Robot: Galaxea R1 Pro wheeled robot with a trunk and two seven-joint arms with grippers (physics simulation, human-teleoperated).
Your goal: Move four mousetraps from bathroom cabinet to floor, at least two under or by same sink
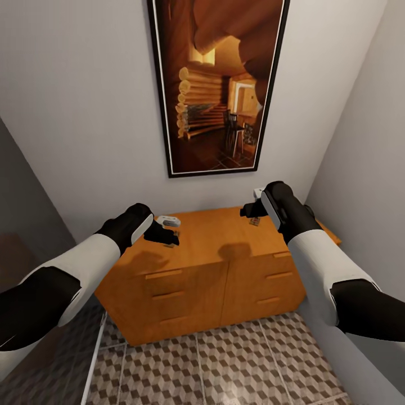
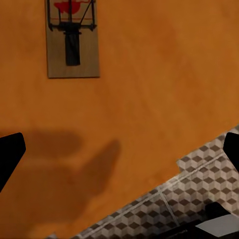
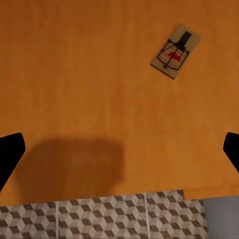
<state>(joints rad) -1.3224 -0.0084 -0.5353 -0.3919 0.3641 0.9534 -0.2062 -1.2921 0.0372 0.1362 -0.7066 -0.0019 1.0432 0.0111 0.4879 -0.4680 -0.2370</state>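
The orange-brown cabinet [image 1: 225, 264] stands against the wall, and both my arms reach over its top. One mousetrap [image 2: 72, 42], a small wooden board with a dark spring, lies flat on the top ahead of my open left gripper [image 2: 119, 152], apart from it. Another mousetrap [image 3: 176, 51] lies angled on the top ahead of my open right gripper [image 3: 119, 152], and it is also seen as a small mousetrap [image 1: 254, 221] under the right gripper [image 1: 250, 211]. My left gripper [image 1: 167, 237] hangs over the top's left part. Cube-pattern bathroom floor [image 1: 225, 365] lies in front. The bathroom sink is out of view.
A small white part of the left gripper shows over the cabinet top. A large framed picture [image 1: 216, 84] hangs on the wall above. A grey wall [image 1: 365, 140] closes in at the cabinet's right end. The drawer fronts carry slim bar handles [image 1: 163, 274].
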